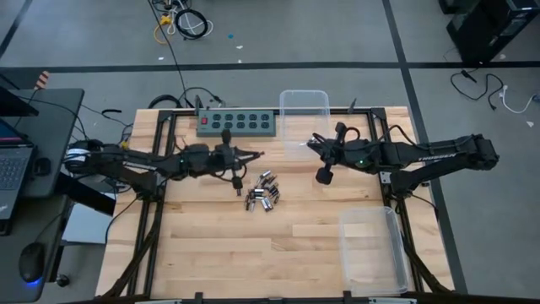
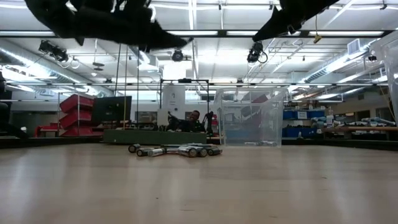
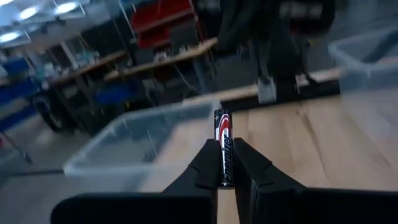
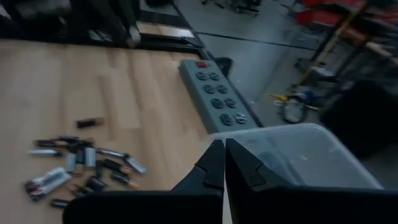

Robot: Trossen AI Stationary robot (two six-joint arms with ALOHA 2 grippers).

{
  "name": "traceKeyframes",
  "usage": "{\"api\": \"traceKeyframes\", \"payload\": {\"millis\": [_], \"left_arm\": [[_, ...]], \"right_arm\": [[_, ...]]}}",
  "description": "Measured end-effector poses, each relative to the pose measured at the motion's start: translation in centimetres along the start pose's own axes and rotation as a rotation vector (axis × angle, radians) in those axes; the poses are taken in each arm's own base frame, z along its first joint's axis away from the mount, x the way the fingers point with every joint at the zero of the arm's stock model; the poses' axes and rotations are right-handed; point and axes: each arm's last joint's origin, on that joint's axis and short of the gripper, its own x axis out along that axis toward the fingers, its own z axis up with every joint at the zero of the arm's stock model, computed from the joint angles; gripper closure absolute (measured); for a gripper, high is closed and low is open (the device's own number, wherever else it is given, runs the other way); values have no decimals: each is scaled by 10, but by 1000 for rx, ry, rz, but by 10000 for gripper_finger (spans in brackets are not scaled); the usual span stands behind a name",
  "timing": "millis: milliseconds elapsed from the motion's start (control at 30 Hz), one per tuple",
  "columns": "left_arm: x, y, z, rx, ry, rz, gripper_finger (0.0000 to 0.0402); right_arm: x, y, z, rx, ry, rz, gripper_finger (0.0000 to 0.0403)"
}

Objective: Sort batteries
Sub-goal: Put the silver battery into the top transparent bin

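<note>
Left tool (image 3: pixel 224 177), above the worktop (image 1: pixel 253 253) centre, pinches one battery (image 3: pixel 223 149), lifted for sorting into a clear bin (image 3: pixel 130 146). Right tool (image 4: pixel 224 163) waits with fingers together at two o'clock. Remaining batteries (image 1: pixel 263 192) cluster at centre.

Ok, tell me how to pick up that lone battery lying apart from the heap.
Grip the lone battery across its round middle, coming straight down from above. It lies flat on the wooden table, clear of the battery heap, so both fingers can probably slot in beside it.
</note>
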Motion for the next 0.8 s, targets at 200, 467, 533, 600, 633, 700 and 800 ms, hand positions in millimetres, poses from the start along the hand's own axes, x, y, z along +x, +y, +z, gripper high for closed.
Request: {"api": "traceKeyframes", "payload": {"millis": [200, 467, 533, 600, 633, 700, 800], "left_arm": [[29, 28, 35, 25, -115, 20, 383], [98, 75, 48, 6, -55, -62, 383], [119, 81, 49, 3, -31, -71, 383], [137, 90, 51, -1, -6, -103, 383], [147, 95, 52, -4, 4, -124, 383], [164, 105, 47, -18, 64, -162, 383], [182, 118, 36, -33, 174, -222, 383]], "right_arm": [[-9, -8, -1, -3, 14, -107, 402], [-33, -22, 1, 27, -25, -116, 402], [-39, -26, 2, 41, -47, -118, 401], [-44, -29, 3, 56, -66, -119, 402], [-47, -31, 3, 67, -74, -119, 402], [-52, -33, 2, 95, -76, -112, 402], [-56, -34, -2, 140, -60, -105, 401]]}}
